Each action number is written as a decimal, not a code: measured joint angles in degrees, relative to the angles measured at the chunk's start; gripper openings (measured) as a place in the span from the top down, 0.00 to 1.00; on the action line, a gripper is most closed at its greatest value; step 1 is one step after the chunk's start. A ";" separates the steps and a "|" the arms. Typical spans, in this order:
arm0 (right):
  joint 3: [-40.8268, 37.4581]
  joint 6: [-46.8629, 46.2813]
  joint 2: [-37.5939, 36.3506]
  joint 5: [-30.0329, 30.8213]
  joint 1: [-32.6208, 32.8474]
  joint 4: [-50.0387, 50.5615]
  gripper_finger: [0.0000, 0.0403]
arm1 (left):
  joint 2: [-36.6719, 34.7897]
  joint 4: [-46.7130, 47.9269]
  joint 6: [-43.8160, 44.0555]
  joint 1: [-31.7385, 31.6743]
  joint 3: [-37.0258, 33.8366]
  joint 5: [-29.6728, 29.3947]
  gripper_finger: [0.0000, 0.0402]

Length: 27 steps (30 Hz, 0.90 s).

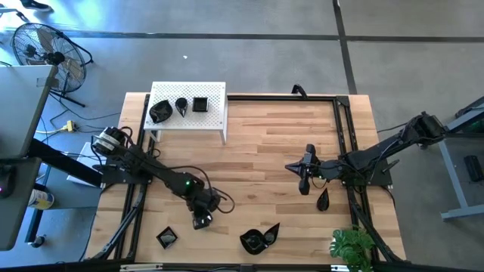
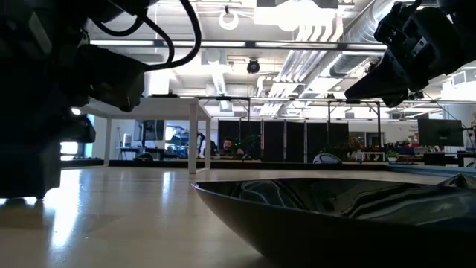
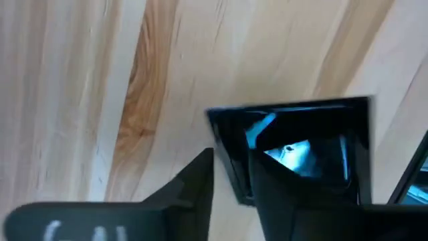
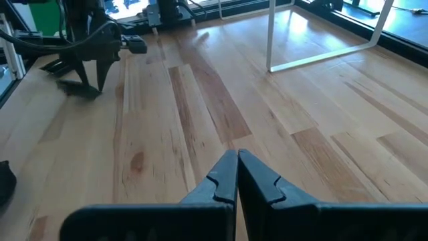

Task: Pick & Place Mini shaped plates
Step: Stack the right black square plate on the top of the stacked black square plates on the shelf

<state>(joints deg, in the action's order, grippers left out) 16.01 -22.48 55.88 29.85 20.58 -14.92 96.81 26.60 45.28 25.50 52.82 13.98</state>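
Left gripper (image 1: 200,221) sits low over the table's front left part. In the left wrist view its 2 dark fingers (image 3: 194,184) straddle the raised rim of a square plate (image 3: 294,144): one finger outside the rim, the other inside the well. Gap between them is narrow, and whether the pads actually pinch the rim can't be told. In the high view the gripper body hides this plate only partly. The plate's near half is also cut off behind the fingers in the wrist view. It's glossy black with straight walls, and blue-white glare sits in the well.

Right gripper (image 4: 237,175) is fully closed, fingertips touching, nothing between them. It hovers over bare wood right of centre.

Other plates:
- small square plate (image 1: 167,237) near the front left corner, turned diamond-wise
- wavy round plate (image 1: 252,241) at front centre, touching a leaf plate (image 1: 271,231); in the low view it fills the foreground, its lower part cut off
- teardrop plate (image 1: 323,200) just below the right gripper
- 3 plates on the white perforated stand (image 1: 213,115) at the back left; their shapes are too small to call beyond 1 square

Wooden table (image 1: 265,151) is light butcher-block, with visible plank seams and grain. A green plant (image 1: 352,246) is cut off at the front right edge.
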 joint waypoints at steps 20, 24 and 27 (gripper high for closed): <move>0.00 -0.06 0.00 0.17 0.11 -0.04 1.00 | -2.48 8.65 -12.22 -6.09 0.09 -1.58 0.99; 0.00 -0.50 0.00 0.17 0.11 -0.04 1.00 | -4.79 12.49 -19.33 -10.96 0.07 -5.77 0.99; 0.00 -0.59 0.00 0.17 0.11 -0.02 1.00 | -5.52 14.51 -25.00 -14.83 0.09 -9.22 0.99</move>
<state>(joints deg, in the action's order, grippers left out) 16.01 -23.07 55.88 30.02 20.69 -14.94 91.29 41.11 20.28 10.66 52.90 4.76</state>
